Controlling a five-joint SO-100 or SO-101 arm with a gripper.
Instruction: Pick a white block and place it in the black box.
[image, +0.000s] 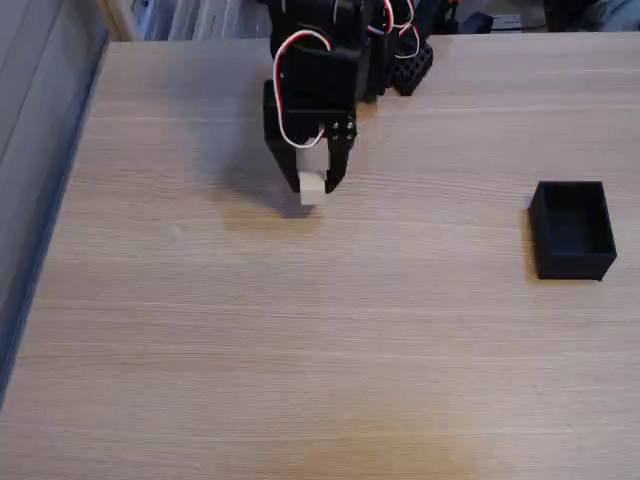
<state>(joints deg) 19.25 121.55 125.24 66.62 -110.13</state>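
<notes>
Seemingly gripper (312, 187) around white block (312, 188)

White block (312, 186): tiny matte cube, plain white, sits between tips of black gripper (313, 186), low over wooden table (300, 340), shadow just beneath. Black box (573, 229): small matte rectangle, thin walls, open top facing up, interior dark, flat on table. Relative to box: block well apart, off to left in fixed view, slightly farther back.
</notes>
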